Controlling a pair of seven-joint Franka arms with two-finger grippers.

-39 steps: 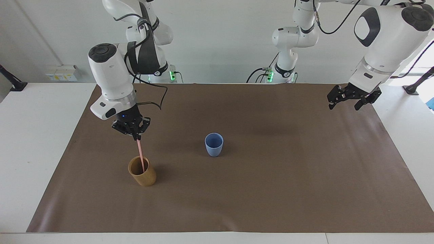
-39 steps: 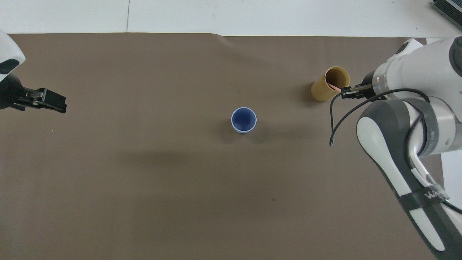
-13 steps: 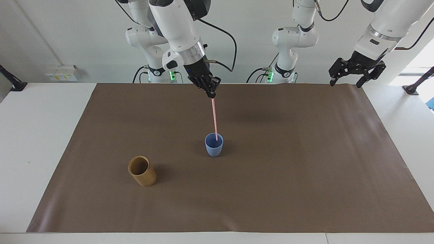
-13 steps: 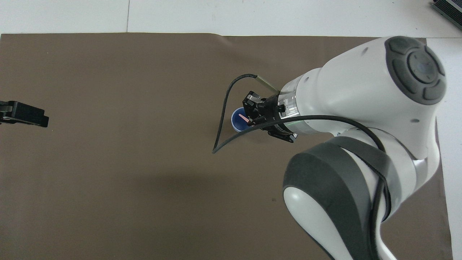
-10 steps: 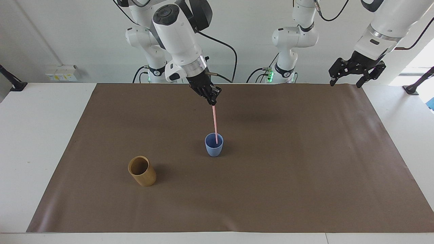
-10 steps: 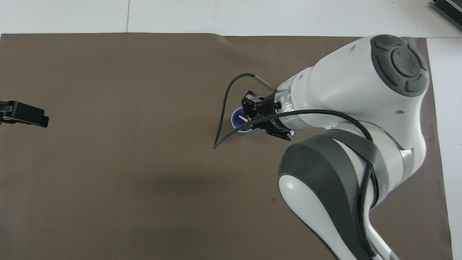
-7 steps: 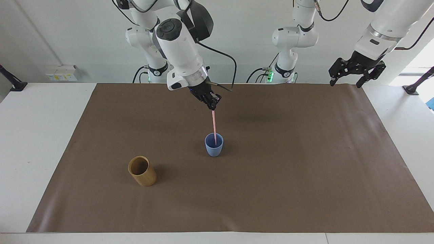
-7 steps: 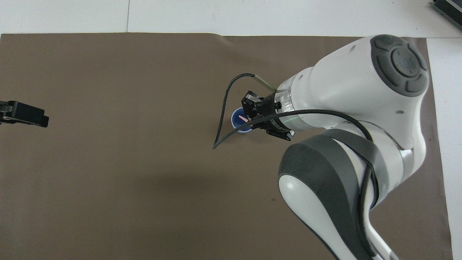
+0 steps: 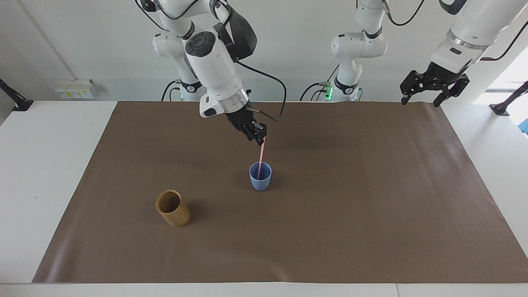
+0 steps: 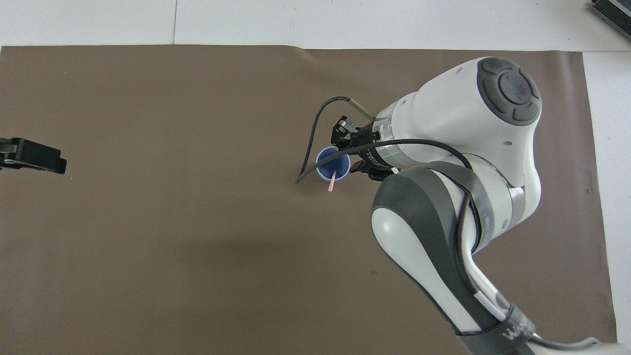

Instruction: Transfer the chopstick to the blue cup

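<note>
- Wooden cup: tan cylinder, upright on the brown mat that covers the desk. It stands toward the right arm's end, farther from the robots than the blue cup and well apart from it.
- Right gripper: hangs over the middle of the mat, just above the blue cup. Its fingers are apart and opening.
- Chopstick: pale pink, lower end inside the blue cup. It leans on the rim, with its top tilted toward the robots. In the facing view its top sits right at the right gripper's tips; contact cannot be told.
- Blue cup: upright at mid-mat.
- Left gripper: waits, fingers apart and holding nothing, over the mat at the left arm's end.
</note>
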